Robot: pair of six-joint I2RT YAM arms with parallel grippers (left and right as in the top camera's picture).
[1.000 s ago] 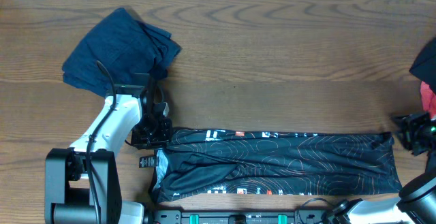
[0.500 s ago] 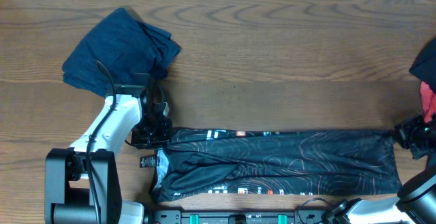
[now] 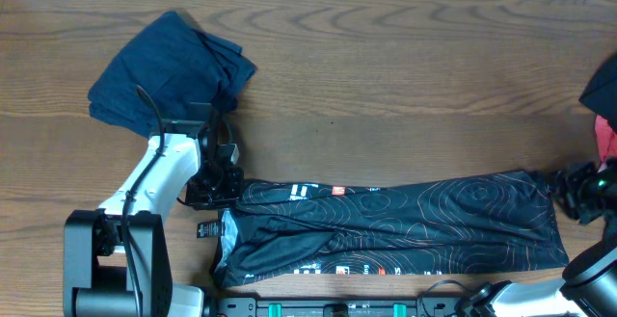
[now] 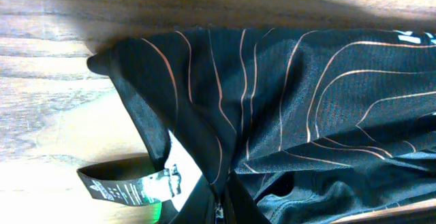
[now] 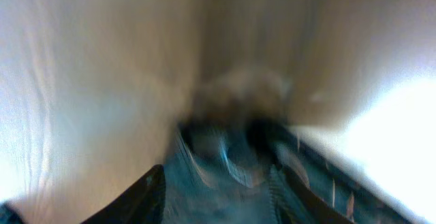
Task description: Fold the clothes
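The clothes (image 3: 395,225), a black jersey with thin orange contour lines, lie as a long folded strip along the table's near edge. My left gripper (image 3: 218,190) sits at the strip's far left corner. In the left wrist view its jaws (image 4: 219,214) meet at the bottom edge, shut on a pinch of black cloth (image 4: 286,108), with a printed tag (image 4: 136,186) hanging beside them. My right gripper (image 3: 571,190) is at the strip's far right corner. The right wrist view is blurred: the fingers stand apart (image 5: 221,197) with dark cloth (image 5: 225,169) lying between them.
A crumpled dark blue garment (image 3: 169,66) lies at the back left, just beyond my left arm. Black and red cloth (image 3: 603,115) shows at the right edge. The arm bases (image 3: 337,307) line the near edge.
The right jaws closed at the jersey's far right corner and have come apart again. That corner has shifted left and away from the near edge. The left gripper has not moved.
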